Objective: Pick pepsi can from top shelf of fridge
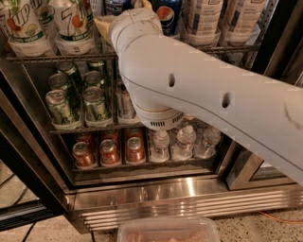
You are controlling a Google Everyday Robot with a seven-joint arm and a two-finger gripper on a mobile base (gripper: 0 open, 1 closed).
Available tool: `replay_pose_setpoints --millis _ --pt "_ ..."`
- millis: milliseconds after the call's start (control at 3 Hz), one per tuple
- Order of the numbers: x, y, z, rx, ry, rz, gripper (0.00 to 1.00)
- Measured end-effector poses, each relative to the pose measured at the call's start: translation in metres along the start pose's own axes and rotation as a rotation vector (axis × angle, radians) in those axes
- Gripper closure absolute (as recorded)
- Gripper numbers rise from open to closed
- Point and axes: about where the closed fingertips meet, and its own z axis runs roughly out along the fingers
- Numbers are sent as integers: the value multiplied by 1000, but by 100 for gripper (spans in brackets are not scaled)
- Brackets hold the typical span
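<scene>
The fridge (156,194) stands open, with my white arm (199,94) reaching into it. The top shelf (61,56) holds 7UP bottles (71,23), blue cans and white bottles (203,21). My gripper (124,10) is at the top shelf's blue-can lane, mostly hidden behind my wrist. A dark blue can that looks like the pepsi can (115,4) shows just at the top edge, right by the gripper. A blue can with a globe logo (168,14) stands just to the right of the wrist.
Green cans (78,97) fill the left of the middle rack. Red cans (109,151) and water bottles (187,142) fill the bottom rack. A black door frame (19,156) runs down the left. A clear plastic container (168,230) lies at the bottom of the view.
</scene>
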Motion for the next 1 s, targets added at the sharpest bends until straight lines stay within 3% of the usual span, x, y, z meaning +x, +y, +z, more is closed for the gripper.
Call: replay_pose_setpoints --millis 667,1000 --pt "0 0 0 0 0 0 100" --pt "0 0 0 0 0 0 100"
